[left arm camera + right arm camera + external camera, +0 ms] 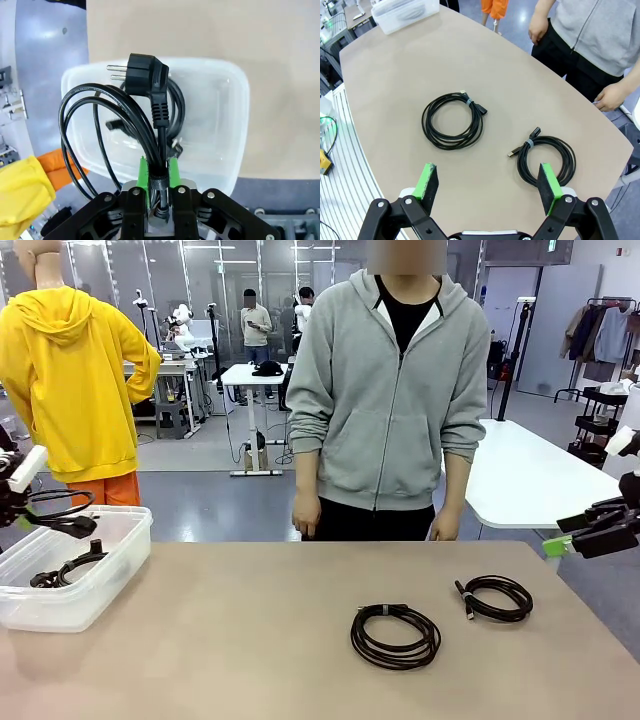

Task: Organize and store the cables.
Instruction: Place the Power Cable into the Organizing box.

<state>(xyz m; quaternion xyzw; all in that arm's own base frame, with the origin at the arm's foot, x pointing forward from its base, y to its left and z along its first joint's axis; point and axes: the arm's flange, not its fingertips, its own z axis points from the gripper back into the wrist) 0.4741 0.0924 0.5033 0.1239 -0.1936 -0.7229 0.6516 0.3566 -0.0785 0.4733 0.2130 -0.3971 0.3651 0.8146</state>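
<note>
I've got left gripper (158, 169) clamped on a cable coil (150, 80) over the bin (239, 115). Right gripper (490, 182) gapes wide, with another coil (555, 141) on the table just beyond it.

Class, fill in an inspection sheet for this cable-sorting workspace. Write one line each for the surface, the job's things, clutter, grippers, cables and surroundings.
Surface: beige table with rounded corners.
Job's things: clear plastic bin at the robot's left end, with one black coil inside.
Clutter: nothing seen.
Grippers: left gripper shut on power cord, held over the bin; right gripper open, holding nothing, at the table's right side.
Cables: larger coil lies mid-table; smaller coil lies to its right, apart from it; both are tied.
Surroundings: person in a grey hoodie stands at the far side, hands near the table edge; white tables stand behind.
</note>
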